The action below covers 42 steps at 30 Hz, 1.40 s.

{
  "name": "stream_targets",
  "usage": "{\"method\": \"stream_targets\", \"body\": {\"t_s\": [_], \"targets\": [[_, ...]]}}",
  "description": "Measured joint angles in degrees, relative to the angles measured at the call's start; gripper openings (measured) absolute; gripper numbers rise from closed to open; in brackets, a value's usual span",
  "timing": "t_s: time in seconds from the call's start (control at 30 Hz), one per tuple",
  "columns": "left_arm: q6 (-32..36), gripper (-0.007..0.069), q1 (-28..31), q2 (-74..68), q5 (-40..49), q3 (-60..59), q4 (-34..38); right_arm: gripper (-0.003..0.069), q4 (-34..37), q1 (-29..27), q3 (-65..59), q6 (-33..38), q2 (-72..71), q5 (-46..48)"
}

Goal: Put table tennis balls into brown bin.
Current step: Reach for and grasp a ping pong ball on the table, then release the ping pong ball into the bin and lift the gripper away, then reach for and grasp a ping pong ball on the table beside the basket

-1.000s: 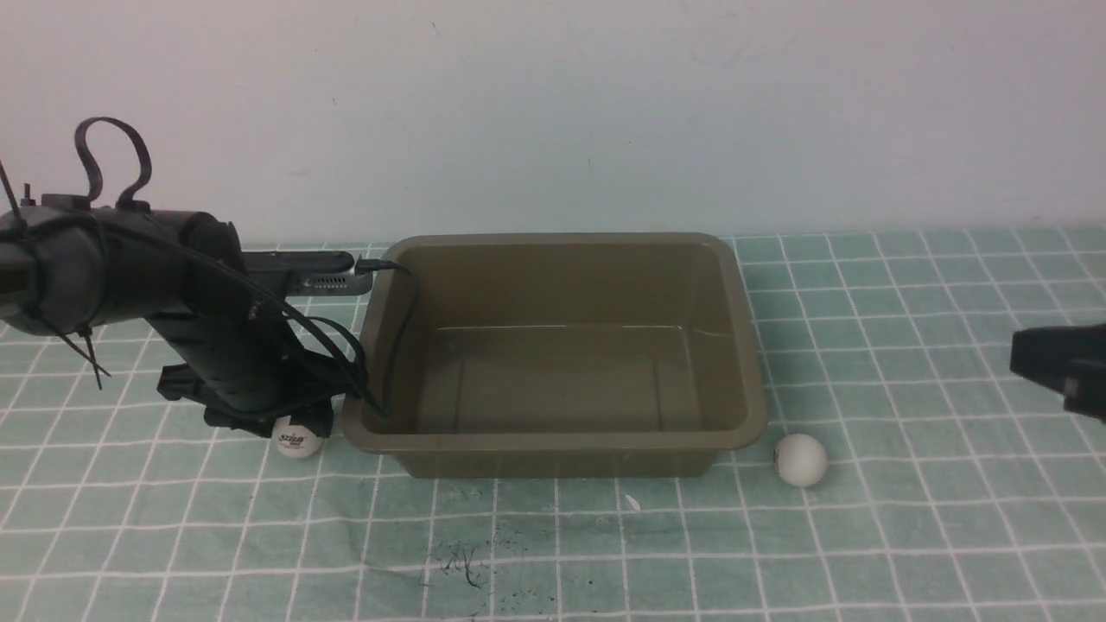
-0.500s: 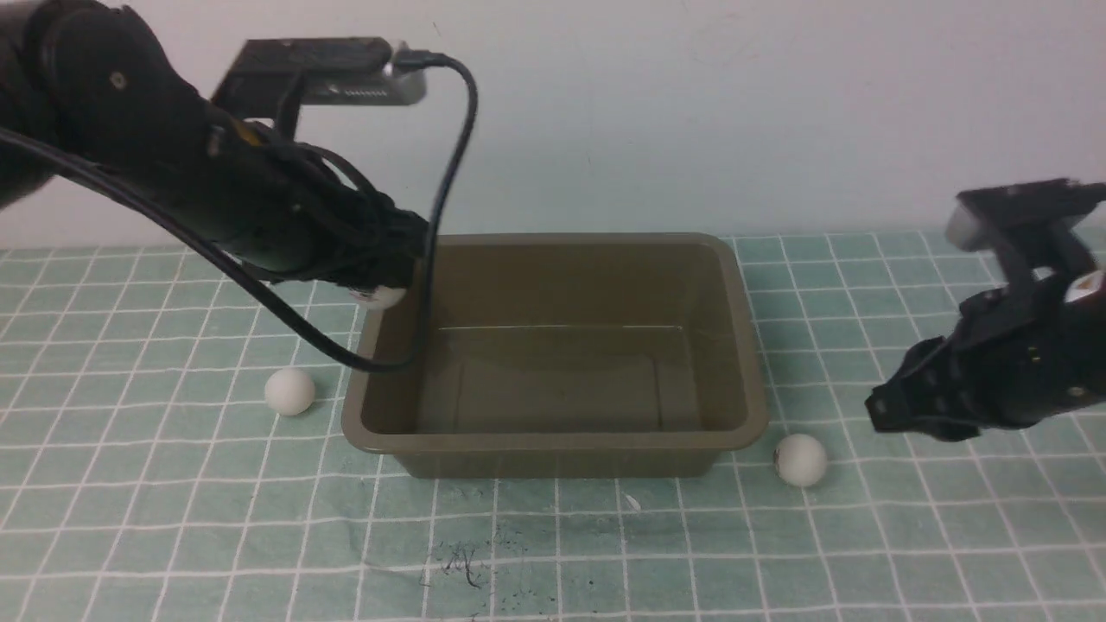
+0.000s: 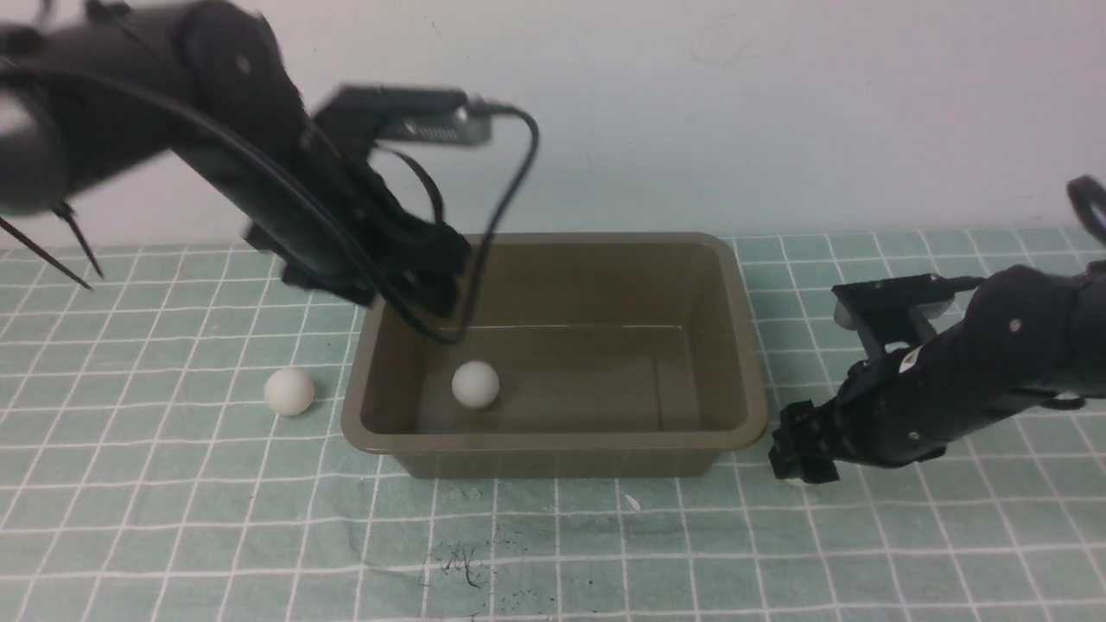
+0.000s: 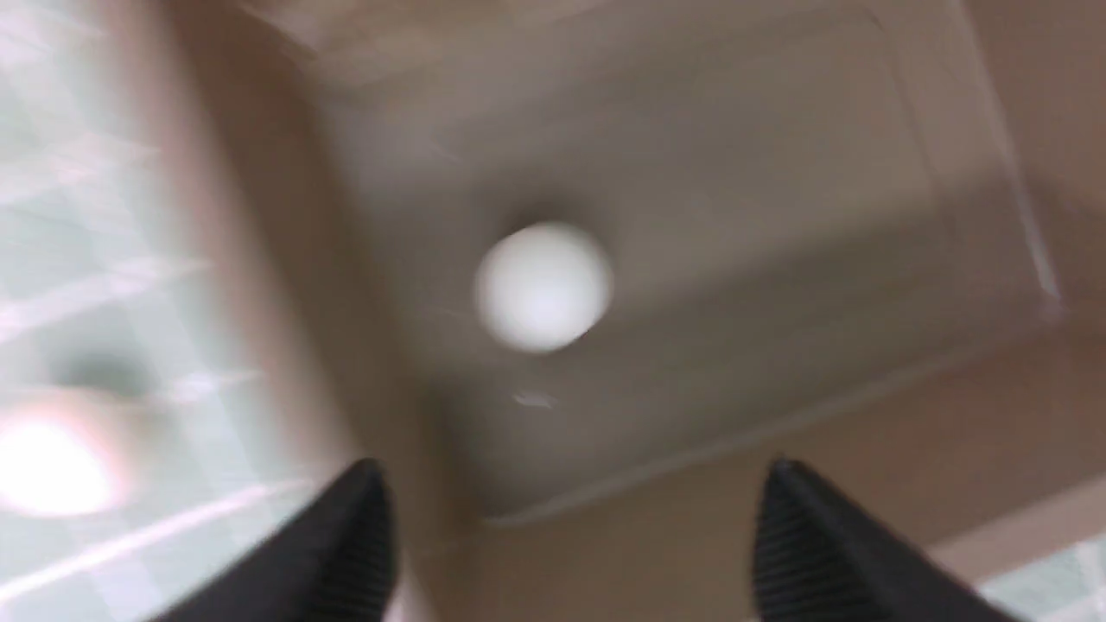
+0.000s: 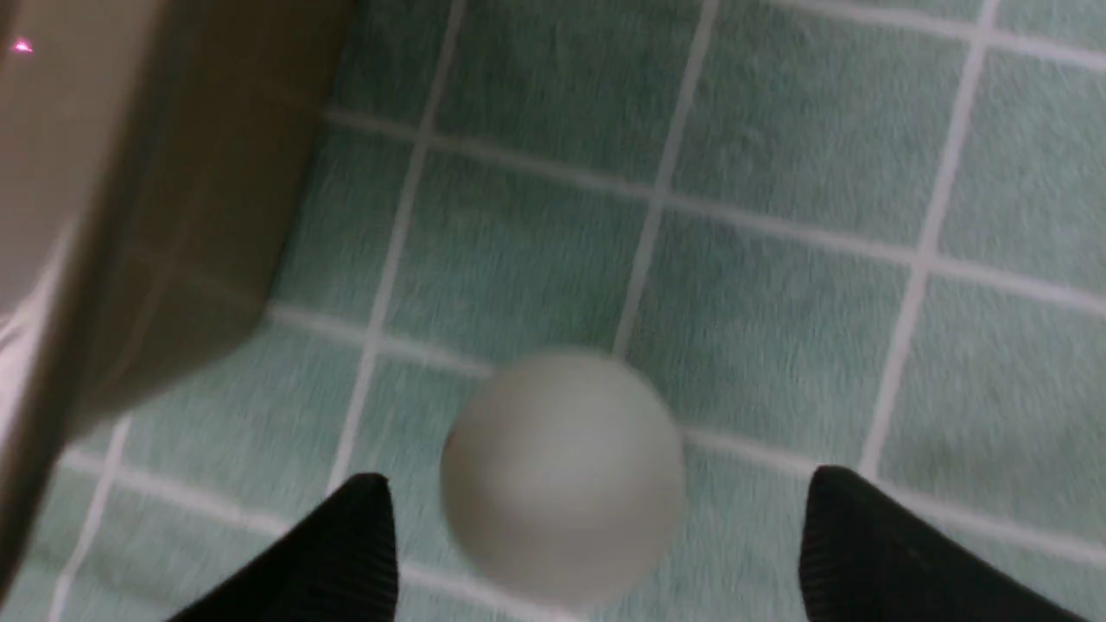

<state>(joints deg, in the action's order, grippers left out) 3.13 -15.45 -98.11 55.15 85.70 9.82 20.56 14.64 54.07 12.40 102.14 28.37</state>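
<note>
while the bin [image 3: 553,449] sits open side up in the middle of the bench [image 3: 173,536], its long axis running left to right and its short walls facing the two arms, one white ball [image 3: 475,384] is inside it, in the left half toward the front wall (whether it rests on the floor or hangs just above it i cannot tell). a second ball [image 3: 289,391] lies on the green checked cloth [image 3: 864,553] just left of the bin, apart from its wall. a third ball [image 5: 562,471] lies on the cloth off the bin's front right corner; the front view hides it behind the right gripper [image 5: 596,536]. each ball shows plain white, so which way it faces cannot be told.

the left gripper [image 4: 575,536] hangs over the bin's front left corner, jaws apart and gripping no ball. the right gripper is low over the cloth, jaws spread wide to either side of the third ball, a gap on each side, not clamped.
</note>
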Motion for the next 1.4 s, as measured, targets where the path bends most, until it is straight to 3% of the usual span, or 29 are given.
{"method": "stream_targets", "body": {"t_s": [0.03,0.1,0.13,0.23,0.37,0.5,0.6,0.7,0.77,0.83,0.9,0.97,1.03,1.07,1.1,1.17,1.27,1.4], "targets": [[-0.24,0.0340,1.18,0.98,1.01,1.06,-1.60,0.0501,0.07,0.00,0.11,0.06,0.58,-0.31],[-0.91,0.0138,5.95,3.30,2.79,2.22,-4.60,0.0338,-0.87,-0.33,0.60,-0.01,1.27,0.22],[-1.14,0.0078,7.86,3.94,3.41,2.40,-5.27,0.0342,-1.64,-1.06,1.24,-0.41,1.01,1.45],[-1.42,0.0015,14.35,4.71,5.13,2.51,-6.12,0.0360,-3.09,-3.55,3.26,-2.53,-1.47,6.18],[0.14,-0.0001,20.37,1.96,7.13,1.16,-4.21,0.0360,-1.22,-5.84,8.28,-6.24,-8.90,13.42],[5.19,0.0063,20.31,-3.74,7.28,-0.22,0.94,0.0360,3.27,-1.63,14.76,-1.48,-12.06,14.23],[7.72,0.0200,18.66,-8.54,5.28,-0.33,2.78,0.0362,5.44,3.37,20.15,2.08,-9.50,14.23],[8.19,0.0350,17.41,-12.01,2.52,-0.37,2.84,0.0433,5.59,5.12,24.96,2.71,-6.38,15.31],[8.19,0.0445,16.85,-14.30,0.11,-0.37,3.01,0.0536,5.05,5.00,29.14,2.76,-5.11,18.74],[8.19,0.0513,16.74,-16.56,-2.02,-0.37,3.80,0.0587,3.23,4.48,33.13,2.77,-5.52,24.13],[8.14,0.0538,16.69,-18.12,-3.36,-0.37,4.44,0.0591,1.48,3.91,35.19,2.34,-6.60,27.56],[8.08,0.0540,16.69,-20.26,-4.74,-0.37,5.11,0.0527,-2.58,2.93,37.19,1.02,-10.51,31.68],[7.94,0.0484,16.69,-22.10,-5.27,-0.37,5.31,0.0431,-5.84,1.87,37.26,-0.43,-15.54,33.89],[7.94,0.0452,16.69,-22.51,-5.27,-0.37,5.32,0.0357,-7.84,1.36,36.93,-1.14,-18.19,34.69],[7.94,0.0370,16.69,-23.21,-5.15,-0.37,5.38,0.0261,-10.16,0.46,35.77,-2.37,-22.57,35.22],[7.94,0.0349,16.69,-23.06,-3.97,0.05,5.47,0.0074,-14.34,-1.35,31.78,-5.36,-32.98,34.16],[7.94,0.0349,16.66,-21.89,-0.84,1.54,5.72,0.0007,-16.72,-2.84,24.48,-8.86,-43.73,30.08],[7.94,0.0349,15.79,-17.17,2.16,5.09,6.28,-0.0011,-17.46,-3.29,10.99,-12.04,-57.21,21.72]]}}
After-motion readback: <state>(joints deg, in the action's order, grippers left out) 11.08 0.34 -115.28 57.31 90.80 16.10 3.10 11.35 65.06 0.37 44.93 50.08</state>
